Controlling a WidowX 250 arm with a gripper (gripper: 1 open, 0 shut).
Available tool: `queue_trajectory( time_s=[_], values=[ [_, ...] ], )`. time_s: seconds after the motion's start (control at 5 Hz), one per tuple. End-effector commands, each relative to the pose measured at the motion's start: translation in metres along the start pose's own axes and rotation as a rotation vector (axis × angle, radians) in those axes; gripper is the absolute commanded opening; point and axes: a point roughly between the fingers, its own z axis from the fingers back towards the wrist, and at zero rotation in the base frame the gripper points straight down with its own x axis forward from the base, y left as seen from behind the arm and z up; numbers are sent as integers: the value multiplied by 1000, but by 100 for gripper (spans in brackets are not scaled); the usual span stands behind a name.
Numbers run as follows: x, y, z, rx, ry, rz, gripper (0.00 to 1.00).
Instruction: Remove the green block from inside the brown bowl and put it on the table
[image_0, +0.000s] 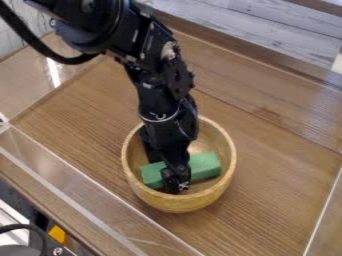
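A wood-grain table (80, 110) with clear acrylic walls along its near edges holds a single round wooden bowl (139, 186) toward the front, and a black arm reaches down into it from the upper left. The green block (201, 165) lies flat on the bowl's floor, its right end showing clear of the arm and its left part partly hidden behind the gripper (175, 178). The gripper points straight down over the block's left half with its jaws spread wide, one finger low in front of the block; nothing is clamped. So none of the task is done: the block sits inside the bowl and has not been lifted. What is left, by my reading, is to close on the block, raise it above the rim, carry it sideways and set it on bare table.
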Motion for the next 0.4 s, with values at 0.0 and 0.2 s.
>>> queue_trajectory(
  time_s=[0.0, 0.2],
  values=[
    [3, 5, 3, 11, -24, 9, 100],
    [3, 6, 2, 11, -28, 8, 100]
  ],
)
